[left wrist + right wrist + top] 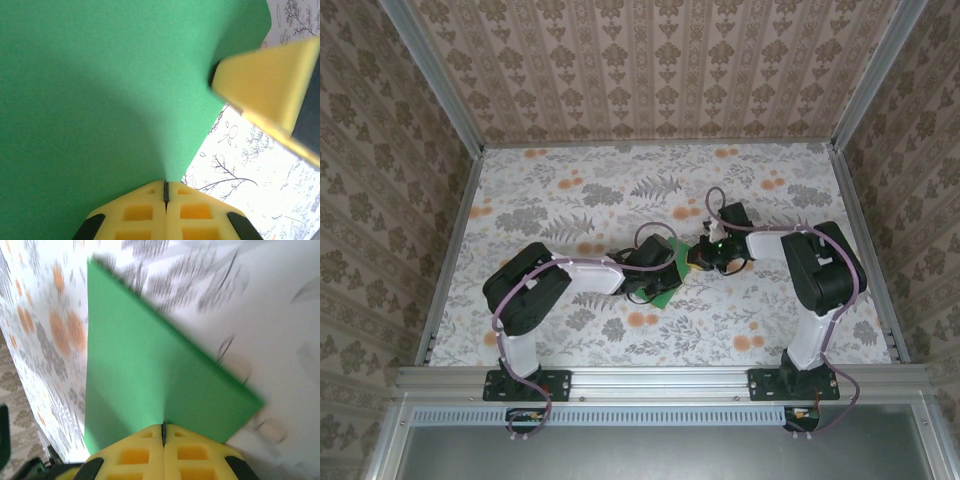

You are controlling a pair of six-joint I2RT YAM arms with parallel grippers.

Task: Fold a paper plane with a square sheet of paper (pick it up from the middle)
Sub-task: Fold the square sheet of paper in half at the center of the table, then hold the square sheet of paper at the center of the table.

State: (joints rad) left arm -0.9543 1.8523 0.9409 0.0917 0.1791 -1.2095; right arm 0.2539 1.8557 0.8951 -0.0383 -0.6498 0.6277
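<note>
The square sheet of paper (667,288) is bright green and sits at the table's middle, held between both grippers. My left gripper (660,268) comes in from the left and is shut on the sheet. In the left wrist view its yellow pads (165,184) pinch the paper (100,100), which rises away from them in a soft crease. A yellow finger of the right gripper (265,85) shows at the sheet's far corner. My right gripper (696,258) is shut on the opposite edge. There its pads (163,426) meet on the green paper (145,375), which tapers to a point at the top left.
The table carries a floral cloth (620,190) with grey leaves and orange blossoms. Aluminium rails (450,250) and patterned walls close it in on three sides. Both arms' cables (650,235) loop near the paper. Bare cloth lies along the back and near the front edge.
</note>
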